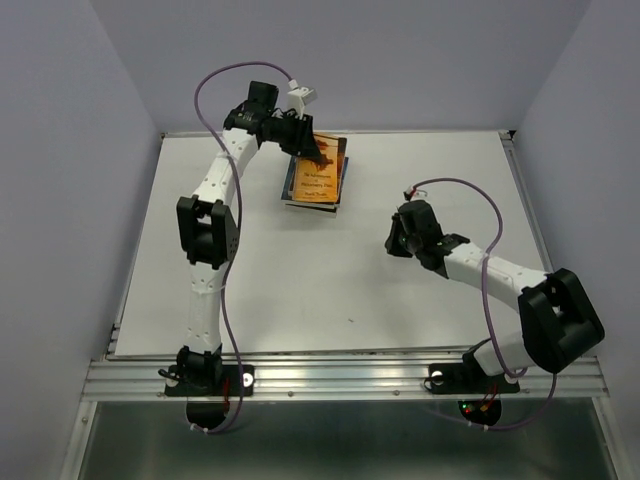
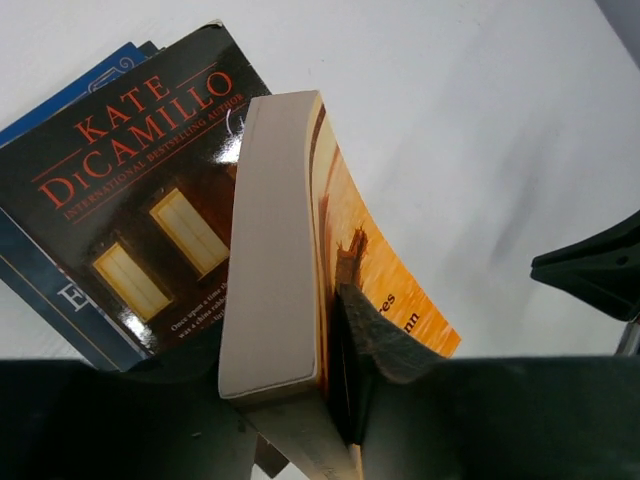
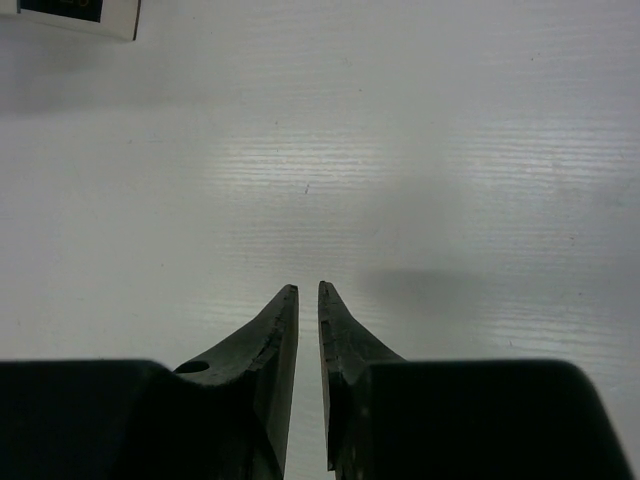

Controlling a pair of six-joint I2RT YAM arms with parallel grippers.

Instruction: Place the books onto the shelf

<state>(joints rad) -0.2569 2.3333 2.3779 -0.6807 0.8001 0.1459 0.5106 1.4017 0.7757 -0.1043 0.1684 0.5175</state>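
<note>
The left claw gripped the orange book on edge, tilted, pages up! The dark book and blue book lay flat just beyond it, leftward. The right claw hovered pinched shut, empty, over the worktop, a book corner well ahead, left.

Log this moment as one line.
left pincer: shut on orange book, tilted up off stack | right pincer: shut, empty, over table | shelf: not in view
</note>
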